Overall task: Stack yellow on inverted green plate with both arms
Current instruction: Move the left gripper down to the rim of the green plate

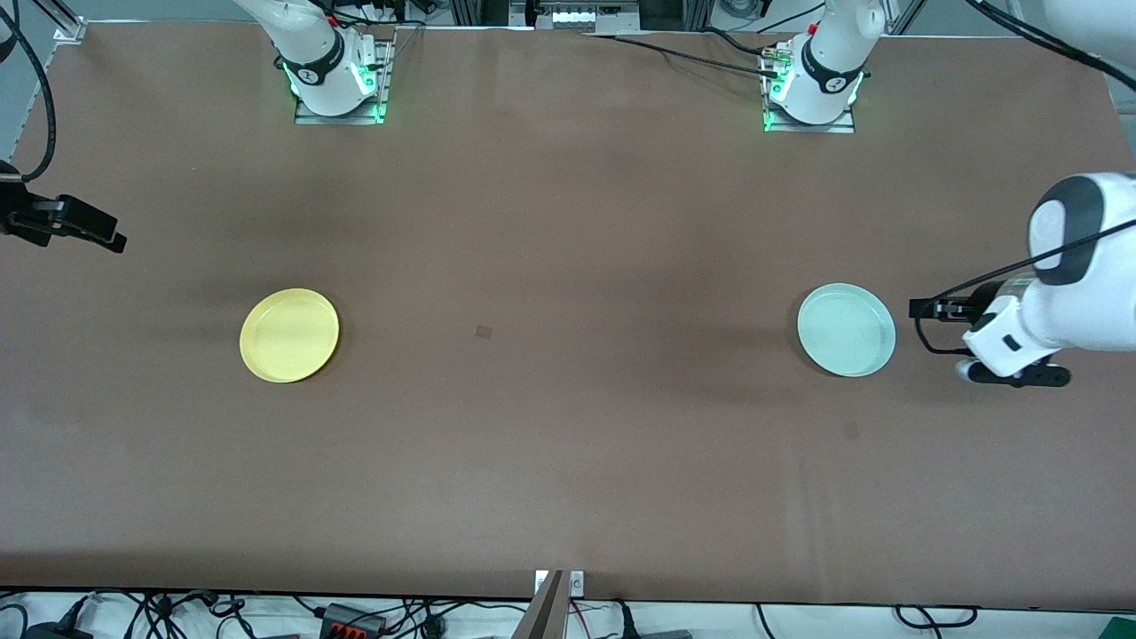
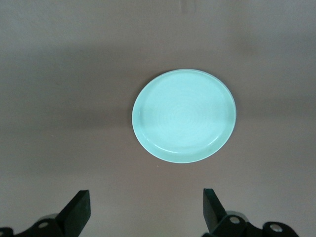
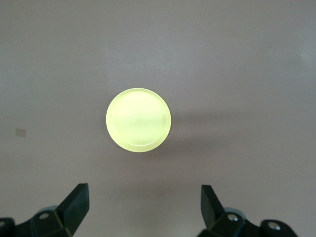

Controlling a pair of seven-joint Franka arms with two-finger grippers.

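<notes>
Nothing done: green plate (image 1: 846, 329) upright (not inverted), yellow (image 1: 289, 335) well apart; left gripper (image 2: 145, 210) and right gripper (image 3: 144, 207) empty, fingers apart.

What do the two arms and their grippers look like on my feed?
Both arms are glossy white with dark grey joint sections and black cables; their bases glow green. The left gripper and right gripper are black two-finger units; each wrist view shows wedge-shaped black fingers with round screws at the base.

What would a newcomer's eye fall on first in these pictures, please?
Two plates lie far apart on the brown table: the yellow plate toward the right arm's end, the green plate toward the left arm's end, rim up. The open left tool hangs beside the green plate.
</notes>
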